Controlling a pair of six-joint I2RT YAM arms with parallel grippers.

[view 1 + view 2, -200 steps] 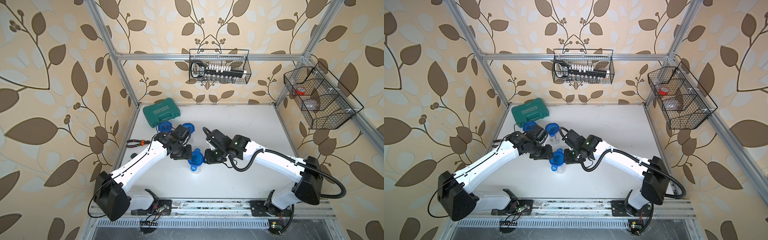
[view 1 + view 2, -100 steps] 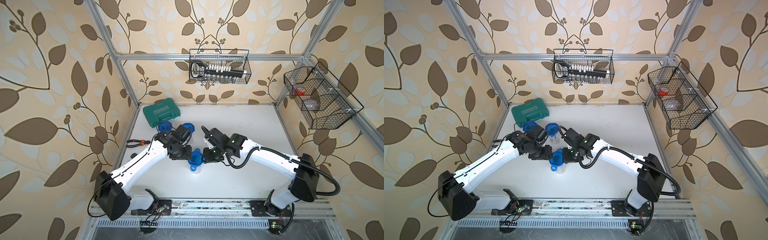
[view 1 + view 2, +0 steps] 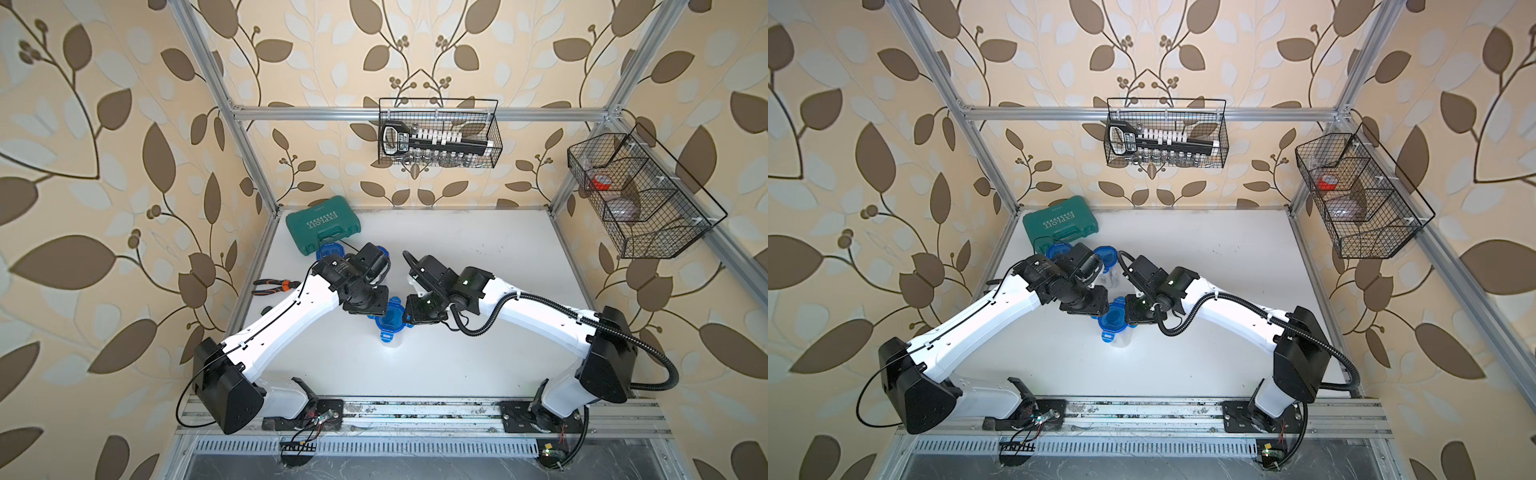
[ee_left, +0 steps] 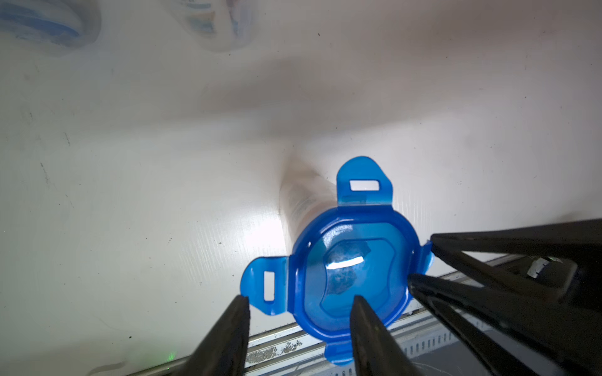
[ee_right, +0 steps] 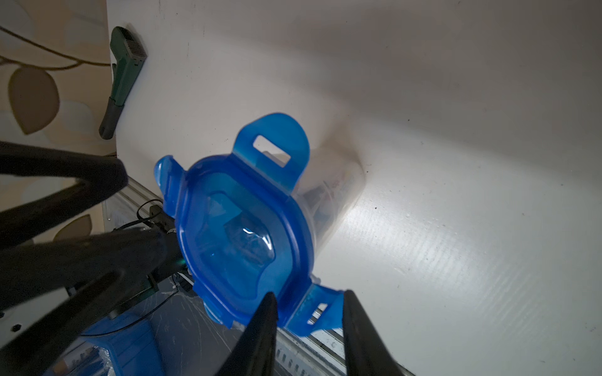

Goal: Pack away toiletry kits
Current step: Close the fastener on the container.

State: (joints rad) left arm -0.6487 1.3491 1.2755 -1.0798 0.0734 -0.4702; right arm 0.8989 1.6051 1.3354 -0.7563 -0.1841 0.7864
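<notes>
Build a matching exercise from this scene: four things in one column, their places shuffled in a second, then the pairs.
Things
1. case
2. pliers
3. front lid
4. red item

Places
A. capping the jar at mid-table
B. in the wire basket on the right wall
C. at the back left corner of the table
D. at the table's left edge

Pairs: 1-C, 2-D, 3-A, 4-B

Clear jar (image 3: 387,338) stands upright, blue four-tab lid (image 4: 353,276) apparently seated, all four tabs splayed outward.
</notes>
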